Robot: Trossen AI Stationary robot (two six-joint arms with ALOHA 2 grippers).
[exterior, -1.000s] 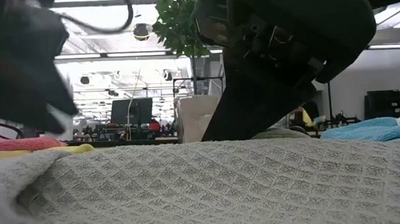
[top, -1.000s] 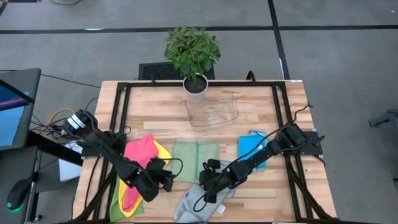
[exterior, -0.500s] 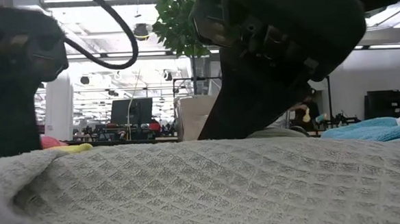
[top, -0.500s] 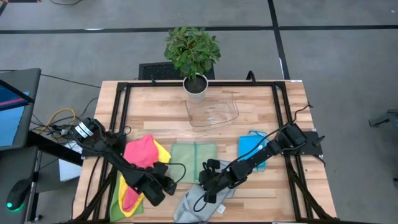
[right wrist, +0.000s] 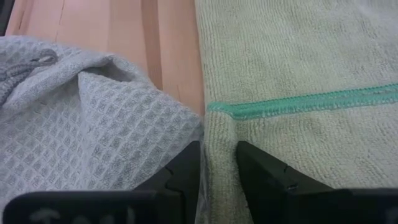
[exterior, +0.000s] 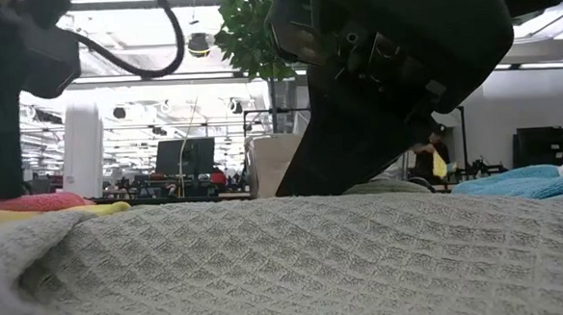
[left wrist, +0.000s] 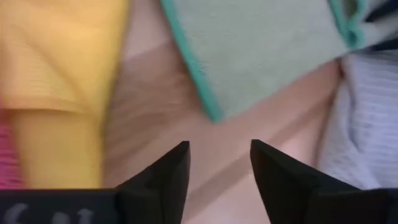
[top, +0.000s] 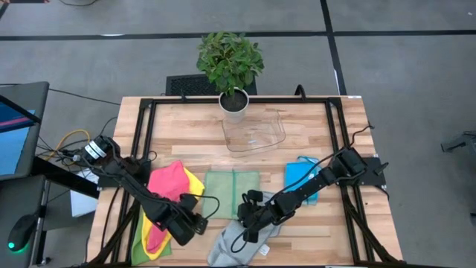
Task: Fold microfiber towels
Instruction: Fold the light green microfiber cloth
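Note:
A pale green towel with teal edging [top: 232, 192] lies flat at the table's middle. Against its near edge sits my right gripper [right wrist: 217, 149], part open. A grey waffle towel [top: 236, 244] lies crumpled just nearer and fills the low view's foreground [exterior: 287, 263]. Pink [top: 168, 182] and yellow [top: 192, 181] towels are heaped to the left, with a green one [top: 140, 237] under them. A blue towel [top: 300, 179] lies at the right. My left gripper [left wrist: 219, 146] hangs open over bare wood between the yellow towel [left wrist: 56, 56] and the pale green towel [left wrist: 261, 43]. My right gripper has its two fingers part open about the pale green towel at the near edge [right wrist: 219, 134], just below a teal seam. The fingers slant down from the table's right. The towel lies flat on the table. One layer or several, I cannot tell.
A clear plastic tray [top: 255, 134] and a potted plant [top: 232, 67] stand at the far middle. Black frame rails [top: 149, 134] run along the table's left and right sides. Bare wood shows at the near right corner [top: 327, 238].
My left gripper has turned at the wrist and tipped over the bare wood beside the yellow towel. In the low view its dark body has drawn back toward the picture's left edge. My right gripper and the towels have kept still.

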